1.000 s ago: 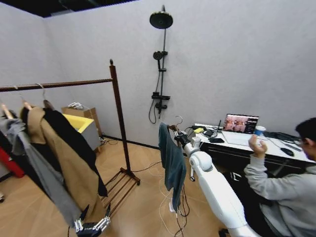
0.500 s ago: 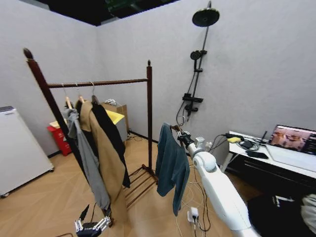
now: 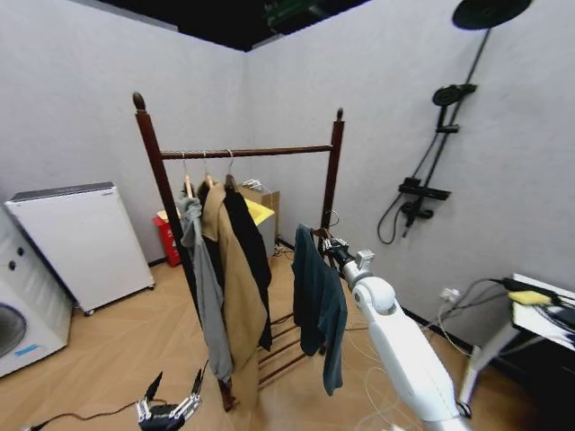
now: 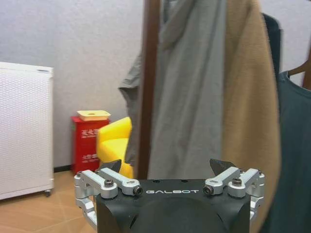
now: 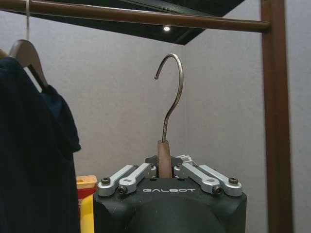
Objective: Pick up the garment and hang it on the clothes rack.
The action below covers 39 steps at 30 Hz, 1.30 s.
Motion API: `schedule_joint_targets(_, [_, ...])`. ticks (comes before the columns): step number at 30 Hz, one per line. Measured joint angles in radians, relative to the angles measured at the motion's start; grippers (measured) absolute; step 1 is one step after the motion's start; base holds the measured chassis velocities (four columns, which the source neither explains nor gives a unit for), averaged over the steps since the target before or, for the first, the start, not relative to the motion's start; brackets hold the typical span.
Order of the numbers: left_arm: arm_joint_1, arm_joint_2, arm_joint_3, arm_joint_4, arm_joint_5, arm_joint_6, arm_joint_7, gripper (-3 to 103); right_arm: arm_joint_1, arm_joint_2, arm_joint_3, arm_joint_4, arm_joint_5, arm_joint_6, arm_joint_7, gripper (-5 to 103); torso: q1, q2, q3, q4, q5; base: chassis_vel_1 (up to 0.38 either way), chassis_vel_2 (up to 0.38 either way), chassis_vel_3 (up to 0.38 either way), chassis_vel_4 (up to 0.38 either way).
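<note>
A grey-walled room with a wood floor holds the clothes rack (image 3: 241, 153) at centre frame. The right gripper (image 5: 165, 167) is clamped on the hanger (image 5: 171, 92) carrying the garment (image 3: 316, 305), which hangs in front of the rack's right end. The left gripper (image 4: 167, 172) idles low with fingers apart. To hang it well, I'd lift the hook clear above the rail's free right stretch, then lower it squarely.

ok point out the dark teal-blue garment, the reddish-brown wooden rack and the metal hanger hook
dark teal-blue garment (image 3: 316, 301), head view, middle of the hanging fabric
reddish-brown wooden clothes rack (image 3: 260, 152), head view, top rail
metal hanger hook (image 5: 174, 99), right wrist view, curved shank
</note>
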Motion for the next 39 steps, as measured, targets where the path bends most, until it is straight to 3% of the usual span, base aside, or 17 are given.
schedule_joint_targets(14, [0.000, 0.000, 0.000, 0.000, 0.000, 0.000, 0.000, 100, 0.041, -0.085, -0.014, 0.095, 0.035, -0.043, 0.025, 10, -0.002, 0.001, -0.001, -0.0008, 0.0000, 0.064, 0.067, 0.047, 0.050])
schedule_joint_targets(21, [0.000, 0.000, 0.000, 0.000, 0.000, 0.000, 0.000, 100, 0.174, -0.133, -0.110, 0.051, 0.072, -0.070, 0.043, 10, -0.001, 0.000, 0.000, -0.0004, 0.0000, 0.000, 0.000, 0.000, 0.000])
schedule_joint_targets(26, [0.000, 0.000, 0.000, 0.000, 0.000, 0.000, 0.000, 100, 0.375, -0.162, -0.225, -0.029, 0.124, -0.094, 0.064, 10, -0.001, 0.000, 0.000, -0.0002, -0.0004, 0.000, 0.000, 0.000, 0.000])
schedule_joint_targets(35, [0.000, 0.000, 0.000, 0.000, 0.000, 0.000, 0.000, 100, 0.541, -0.150, -0.336, -0.152, 0.175, -0.114, 0.073, 10, -0.001, 0.000, 0.000, -0.0007, 0.0001, 0.000, 0.000, 0.000, 0.000])
schedule_joint_targets(39, [0.000, 0.000, 0.000, 0.000, 0.000, 0.000, 0.000, 100, 0.658, -0.078, -0.403, -0.266, 0.182, -0.118, 0.073, 10, -0.001, 0.000, 0.000, -0.0001, -0.0001, 0.000, 0.000, 0.000, 0.000])
